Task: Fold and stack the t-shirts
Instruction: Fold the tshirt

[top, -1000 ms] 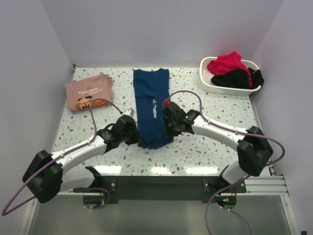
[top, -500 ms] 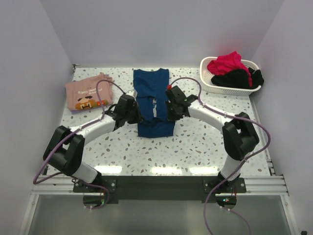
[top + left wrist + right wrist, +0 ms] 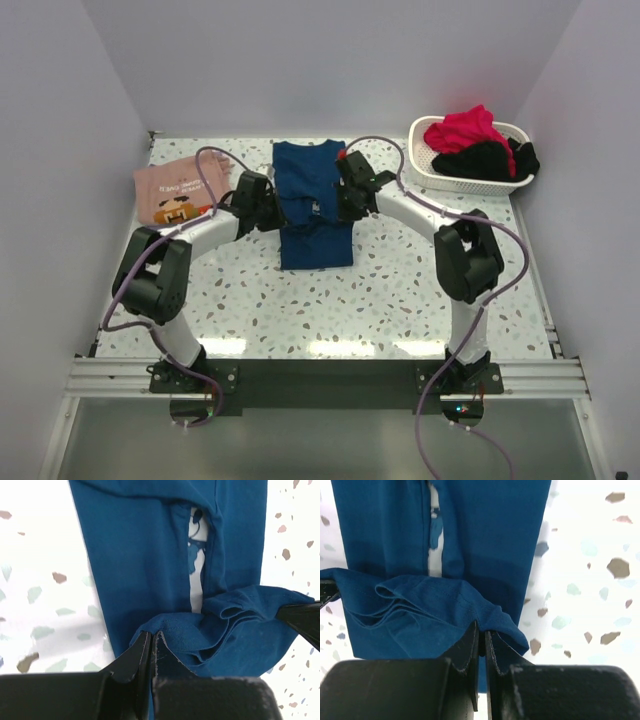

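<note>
The dark blue t-shirt (image 3: 315, 205) lies lengthwise at the table's middle back, folded into a narrow strip, a sliver of pale print showing at its centre seam. My left gripper (image 3: 278, 208) is shut on its hem's left corner (image 3: 165, 630). My right gripper (image 3: 345, 203) is shut on the hem's right corner (image 3: 492, 615). Both hold the lower end doubled over the upper part, the cloth bunched between them. The salmon-pink t-shirt (image 3: 182, 187) lies folded at the left back, print up.
A white basket (image 3: 440, 172) with red and black clothes stands at the back right corner. White walls close the table on three sides. Speckled tabletop (image 3: 400, 290) spreads in front of the shirt.
Both grippers have carried the blue shirt's lower hem from the near middle of the table toward the back, folding the strip over itself. The pink shirt has not moved.
</note>
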